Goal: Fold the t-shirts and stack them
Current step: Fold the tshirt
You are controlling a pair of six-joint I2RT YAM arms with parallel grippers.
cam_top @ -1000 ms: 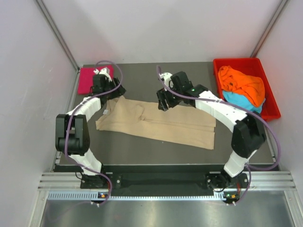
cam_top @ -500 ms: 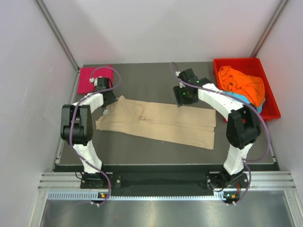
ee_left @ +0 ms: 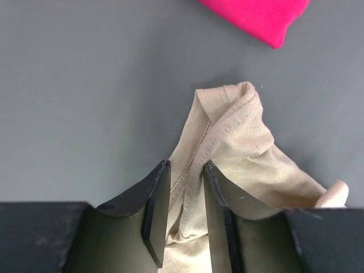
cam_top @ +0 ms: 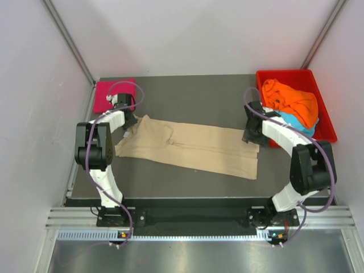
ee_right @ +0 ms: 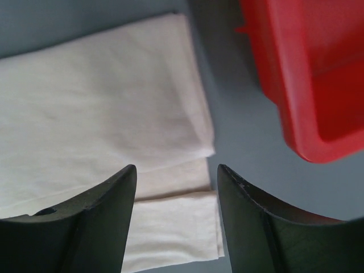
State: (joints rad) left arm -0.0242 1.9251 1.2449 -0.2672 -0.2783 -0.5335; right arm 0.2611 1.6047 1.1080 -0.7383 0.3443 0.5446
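The beige t-shirt (cam_top: 193, 149) lies folded into a long strip across the table's middle. My left gripper (cam_top: 129, 120) is at its far left corner. In the left wrist view the jaws (ee_left: 186, 170) stand narrow, with a bunched seam of the beige cloth (ee_left: 244, 142) between them. My right gripper (cam_top: 249, 135) hovers open over the shirt's far right corner (ee_right: 102, 114), its fingers wide apart and empty (ee_right: 176, 173). The magenta-pink t-shirt (cam_top: 111, 95) lies folded at the far left and shows in the left wrist view (ee_left: 256, 14). The orange t-shirt (cam_top: 293, 102) and the light blue t-shirt (cam_top: 284, 120) lie crumpled in the tray.
The red plastic tray (cam_top: 284, 74) stands at the far right, close beside my right gripper; its corner shows in the right wrist view (ee_right: 296, 74). Grey walls enclose the table on the left, back and right.
My right gripper has swung from the shirt's far middle edge to its right end beside the red tray. My left gripper stays at the left corner, its arm drawn in slightly.
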